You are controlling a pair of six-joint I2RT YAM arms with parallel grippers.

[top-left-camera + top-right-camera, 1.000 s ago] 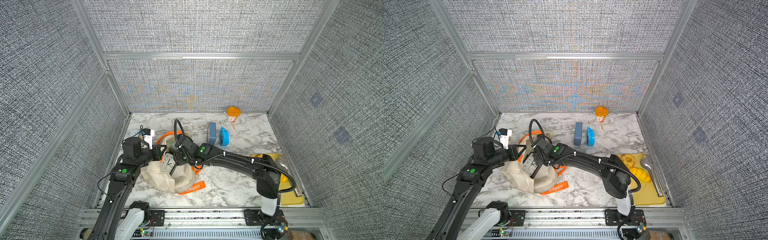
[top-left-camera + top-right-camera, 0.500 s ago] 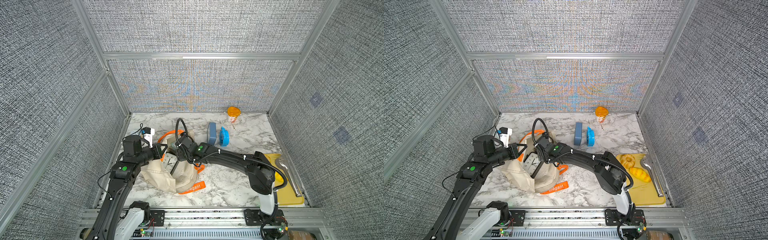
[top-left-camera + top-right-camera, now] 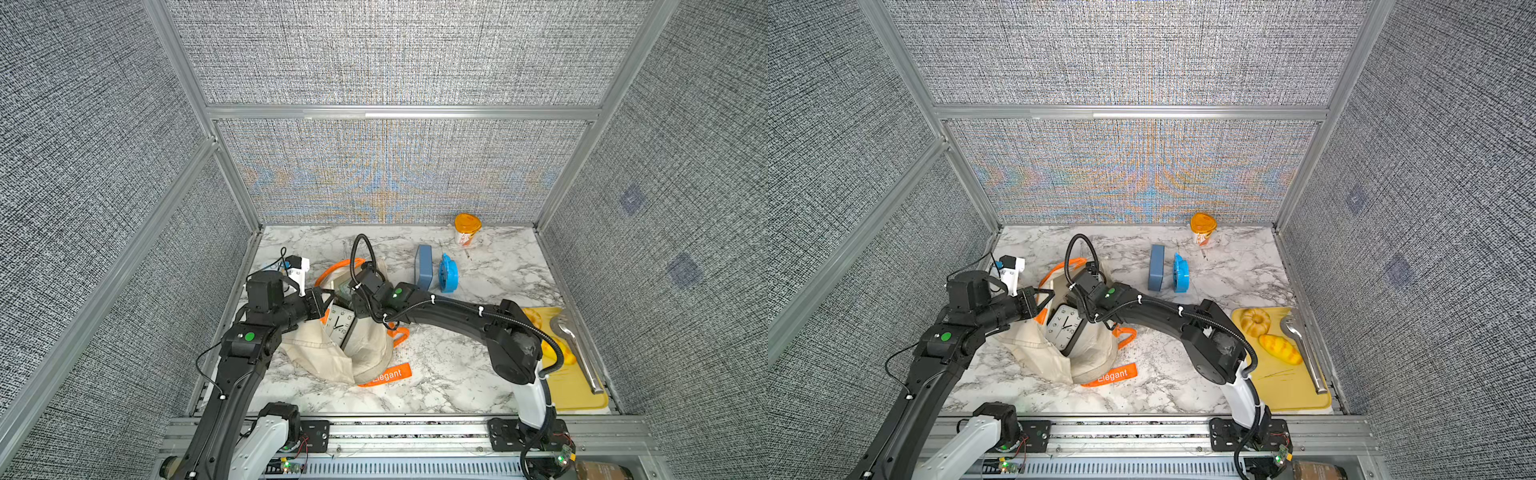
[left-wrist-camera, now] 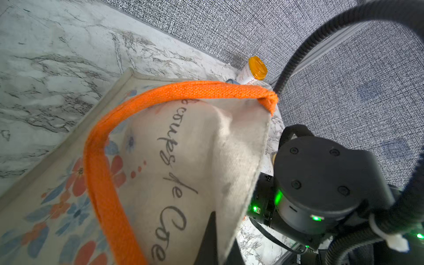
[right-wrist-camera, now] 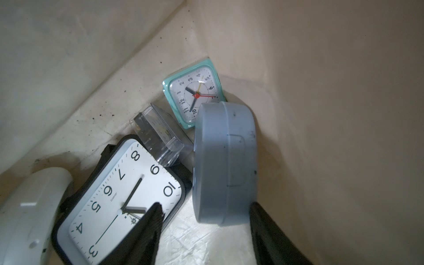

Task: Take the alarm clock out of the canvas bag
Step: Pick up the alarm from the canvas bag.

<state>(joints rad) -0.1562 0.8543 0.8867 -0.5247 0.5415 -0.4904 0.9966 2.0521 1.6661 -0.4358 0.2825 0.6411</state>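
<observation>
The left tool pinches the rim of the canvas bag. Inside the bag, the right tool is spread, with one finger on each side of the grey clock. A black-framed clock lies just beside it, also inside the bag.

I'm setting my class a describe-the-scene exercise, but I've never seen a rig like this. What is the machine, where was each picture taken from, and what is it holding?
Two robot arms work over a marble table. Both top views look down from overhead; each wrist view comes from a camera on one arm. The left gripper is shut on the rim of the canvas bag. The right gripper reaches inside it, jaws open astride a grey-blue clock, with a mint clock and others nearby. Beside the bag stand a slate-blue block, a bright blue disc, an orange-lidded cup and a yellow board.
</observation>
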